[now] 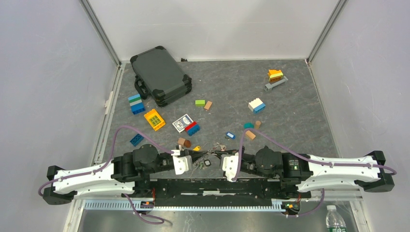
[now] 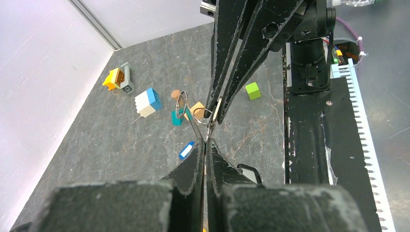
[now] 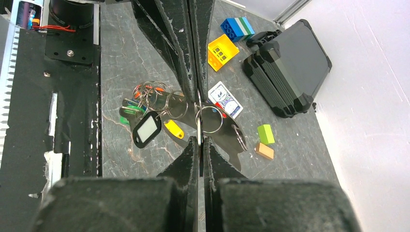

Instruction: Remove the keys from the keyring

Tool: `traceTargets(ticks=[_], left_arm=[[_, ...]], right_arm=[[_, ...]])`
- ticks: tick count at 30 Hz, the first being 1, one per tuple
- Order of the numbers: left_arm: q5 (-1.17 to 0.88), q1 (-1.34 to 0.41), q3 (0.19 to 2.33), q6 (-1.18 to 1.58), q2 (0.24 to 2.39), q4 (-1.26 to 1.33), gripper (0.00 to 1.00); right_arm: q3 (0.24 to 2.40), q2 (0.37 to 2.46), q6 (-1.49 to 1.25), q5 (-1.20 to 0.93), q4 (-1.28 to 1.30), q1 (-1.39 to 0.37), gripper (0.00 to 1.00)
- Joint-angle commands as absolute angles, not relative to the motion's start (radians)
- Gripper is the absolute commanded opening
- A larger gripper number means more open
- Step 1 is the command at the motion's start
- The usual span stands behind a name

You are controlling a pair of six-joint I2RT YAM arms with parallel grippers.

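Observation:
Both grippers meet tip to tip high over the table's near middle. My left gripper (image 2: pixel 207 141) is shut on a thin wire of the keyring (image 2: pixel 182 104), which runs up to the right gripper's fingers (image 2: pixel 227 72) opposite. From the other side, my right gripper (image 3: pixel 199 140) is shut on the same keyring (image 3: pixel 211 119). Beside the jaws hangs a bunch of keys (image 3: pixel 145 104) on small rings, with a black window tag (image 3: pixel 146 129), a yellow head (image 3: pixel 174 128) and green and red heads. One blue key (image 2: pixel 186 150) lies loose on the table.
A dark hard case (image 1: pixel 161 75) stands at the back left. A card box (image 1: pixel 183 123), a yellow brick (image 1: pixel 154 119) and other building blocks (image 1: pixel 256 105) are scattered over the grey table. The black base rail (image 1: pixel 212 186) runs along the near edge.

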State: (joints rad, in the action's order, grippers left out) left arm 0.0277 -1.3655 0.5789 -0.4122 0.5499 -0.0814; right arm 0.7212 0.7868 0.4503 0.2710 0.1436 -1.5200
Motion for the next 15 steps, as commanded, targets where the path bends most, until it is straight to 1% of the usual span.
traceTargets(ticks=[1,7,15], left_arm=[[0.052,-1.369,0.61,-0.421,0.54,-0.038,0.02],[0.049,-1.369,0.61,-0.422,0.536,-0.036,0.02],[0.044,-1.369,0.606,-0.417,0.518,-0.035,0.02]], right_arm=[[0.72,0.793,0.449,0.216,0.107,-1.522,0.0],[0.713,0.795,0.449,0.218,0.116,-1.521,0.0],[0.706,0.798,0.446,0.276,0.134,-1.522,0.0]])
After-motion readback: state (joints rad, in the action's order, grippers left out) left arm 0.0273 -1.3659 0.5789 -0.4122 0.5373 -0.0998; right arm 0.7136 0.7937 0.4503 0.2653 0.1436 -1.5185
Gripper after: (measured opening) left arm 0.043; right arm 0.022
